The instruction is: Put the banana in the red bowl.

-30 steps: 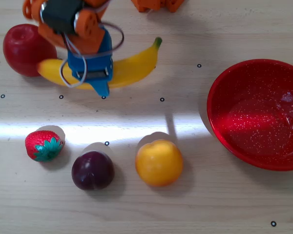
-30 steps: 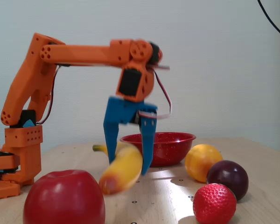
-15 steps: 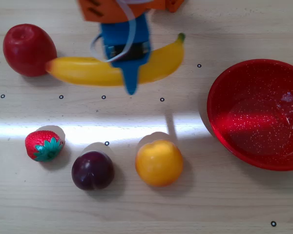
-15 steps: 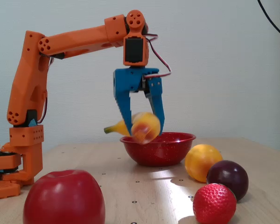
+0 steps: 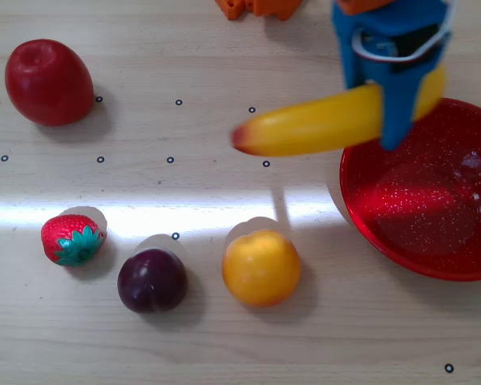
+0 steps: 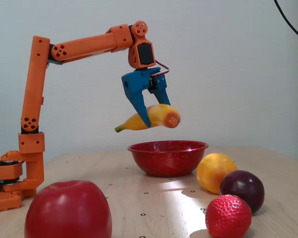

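Banana: 1, clamped in the blue tool, held above 1 red bowl, near 4 other fruits.

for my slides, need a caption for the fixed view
Gripper holds the banana in the air above the red bowl.

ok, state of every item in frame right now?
gripper: shut on the banana, raised
banana: held in the air, one end over the bowl's rim
red bowl: upright on the table, empty
apple: resting on the table
strawberry: resting on the table
plum: resting on the table
orange-yellow fruit: resting on the table
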You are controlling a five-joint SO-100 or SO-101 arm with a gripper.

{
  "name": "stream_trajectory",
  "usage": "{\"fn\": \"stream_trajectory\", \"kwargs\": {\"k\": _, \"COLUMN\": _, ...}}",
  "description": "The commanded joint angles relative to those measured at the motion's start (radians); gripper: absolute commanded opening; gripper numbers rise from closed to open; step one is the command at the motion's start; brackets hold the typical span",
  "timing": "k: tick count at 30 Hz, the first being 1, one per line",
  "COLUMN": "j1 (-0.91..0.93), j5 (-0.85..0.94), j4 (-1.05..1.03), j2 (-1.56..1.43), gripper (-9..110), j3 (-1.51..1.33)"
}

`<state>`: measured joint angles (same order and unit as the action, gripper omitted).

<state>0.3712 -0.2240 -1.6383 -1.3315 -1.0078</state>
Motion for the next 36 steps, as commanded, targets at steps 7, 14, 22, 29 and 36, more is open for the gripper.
{"fn": "stream_trajectory", "kwargs": {"k": 7, "j1": 0.133, "j5": 0.1, "j4": 0.265, "j2": -0.14, "gripper": 0, "j3": 0.02}}
{"fn": "stream_trajectory", "kwargs": {"k": 14, "j1": 0.173, "j5": 0.074, "j4": 0.391, "j2": -0.138, "gripper": 0, "j3": -0.132}}
{"fn": "stream_trajectory", "kwargs": {"k": 22, "j1": 0.198, "j5": 0.025, "j4": 0.492, "j2": -0.115, "gripper": 0, "j3": -0.264}}
{"fn": "stream_trajectory", "kwargs": {"k": 29, "j1": 0.184, "j5": 0.044, "j4": 0.485, "j2": -0.101, "gripper": 39, "j3": -0.27}}
{"fn": "stream_trajectory", "kwargs": {"k": 36, "j1": 0.152, "j5": 0.071, "j4": 0.393, "j2": -0.104, "gripper": 32, "j3": -0.118}}
